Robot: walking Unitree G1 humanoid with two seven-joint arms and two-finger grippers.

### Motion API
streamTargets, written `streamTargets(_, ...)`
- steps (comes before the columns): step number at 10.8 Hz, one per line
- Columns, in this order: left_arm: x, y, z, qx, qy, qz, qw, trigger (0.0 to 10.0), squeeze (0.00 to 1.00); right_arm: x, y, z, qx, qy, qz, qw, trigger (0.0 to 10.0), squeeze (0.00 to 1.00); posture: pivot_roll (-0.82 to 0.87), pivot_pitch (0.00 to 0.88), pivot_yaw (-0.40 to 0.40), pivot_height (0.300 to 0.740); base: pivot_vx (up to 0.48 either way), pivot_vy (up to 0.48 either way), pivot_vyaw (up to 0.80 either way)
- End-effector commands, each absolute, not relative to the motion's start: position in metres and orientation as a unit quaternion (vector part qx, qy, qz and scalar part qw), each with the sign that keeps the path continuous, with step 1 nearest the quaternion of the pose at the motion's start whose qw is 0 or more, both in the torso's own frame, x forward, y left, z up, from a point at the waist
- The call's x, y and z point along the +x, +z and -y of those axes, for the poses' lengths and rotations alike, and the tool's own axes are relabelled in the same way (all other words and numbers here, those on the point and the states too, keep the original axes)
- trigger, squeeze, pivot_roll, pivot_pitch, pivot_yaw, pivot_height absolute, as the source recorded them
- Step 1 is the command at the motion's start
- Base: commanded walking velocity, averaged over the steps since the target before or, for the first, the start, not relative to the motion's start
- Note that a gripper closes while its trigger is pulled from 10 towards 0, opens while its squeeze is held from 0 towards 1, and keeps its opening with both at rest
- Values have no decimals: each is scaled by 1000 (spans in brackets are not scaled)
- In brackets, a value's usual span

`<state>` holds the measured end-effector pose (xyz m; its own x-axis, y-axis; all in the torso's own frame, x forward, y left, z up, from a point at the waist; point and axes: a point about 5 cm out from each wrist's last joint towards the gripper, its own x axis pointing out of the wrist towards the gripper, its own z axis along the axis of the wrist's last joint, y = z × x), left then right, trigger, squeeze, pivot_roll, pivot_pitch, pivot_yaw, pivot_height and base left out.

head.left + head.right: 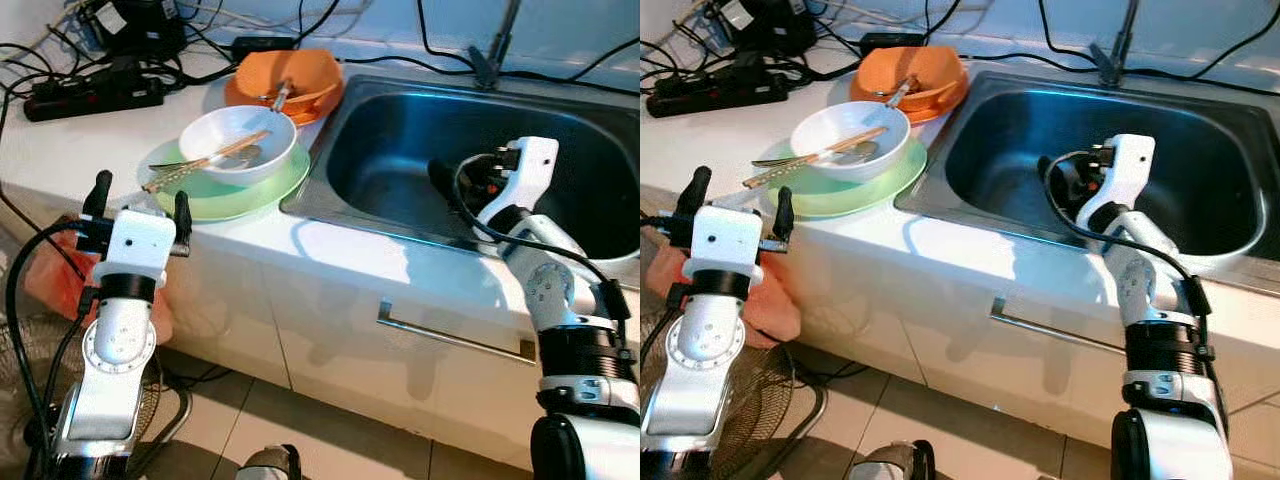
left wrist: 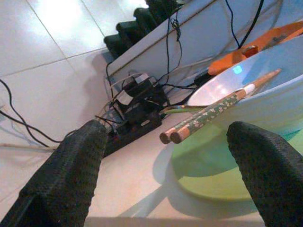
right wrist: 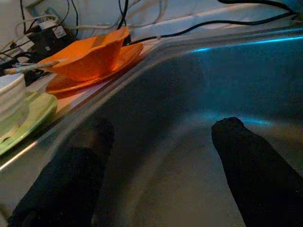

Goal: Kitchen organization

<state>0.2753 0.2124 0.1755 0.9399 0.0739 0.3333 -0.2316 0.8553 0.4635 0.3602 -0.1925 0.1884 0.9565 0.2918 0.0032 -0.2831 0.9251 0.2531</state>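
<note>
- We saw the left gripper (image 1: 139,205) raised at the counter's front edge, just short of the green plate (image 1: 262,192), its silver forearm rising almost upright from below; its two black fingers stood well apart and held nothing.
- In the left wrist view those fingers (image 2: 71,170) looked coarse and woven in texture, framing the near ends of the chopsticks (image 2: 208,112) without touching them.
- We saw the right gripper (image 1: 1058,180) reaching over the front rim of the sink (image 1: 330,180) and out level above the basin, the arm bent at the elbow and a black cable looped beside the white wrist housing.
- Its fingers (image 3: 251,165) were spread and empty above the basin floor.
- The sink was brushed steel, a deep rounded rectangle with a dull bluish sheen.
- The dishes sat on the white countertop (image 1: 60,150) to the left of the sink: a smooth white bowl (image 1: 215,128) rested on the broad, shallow green plate, and the patterned wooden chopsticks lay across the bowl's rim, their ends jutting out towards the left gripper.
- Behind them a glossy orange bowl (image 1: 300,70) sat on an orange plate (image 1: 240,95), close to the sink's back corner.
- A black power strip (image 1: 90,95) with tangled cables lay at the back left of the counter.
- Below the sink, a pale cabinet front carried a slim metal handle (image 1: 450,335).
</note>
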Motion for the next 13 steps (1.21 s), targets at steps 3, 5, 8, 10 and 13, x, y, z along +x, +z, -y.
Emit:
streamTargets(3,283,175,-214,242,65,150,956,10000,827,357,189,194,133,146,-16,980,10000,0,96,87,61,740,0,0,0)
streamTargets(5,287,175,-212,246,40,156,956,10000,416,356,188,194,134,145,-16,980,10000,0,95,89,63,740,0,0,0)
streamTargets(8,292,173,-214,251,30,154,955,10000,0,355,187,194,134,143,-17,981,10000,0,90,91,65,740,0,0,0)
streamTargets(10,294,169,-211,244,-11,152,958,6235,0,354,185,196,132,140,-20,981,10000,0,88,90,63,740,0,0,0)
streamTargets(13,295,169,-211,243,-20,157,957,0,0,355,185,196,131,138,-19,981,10000,0,89,88,63,740,0,0,0)
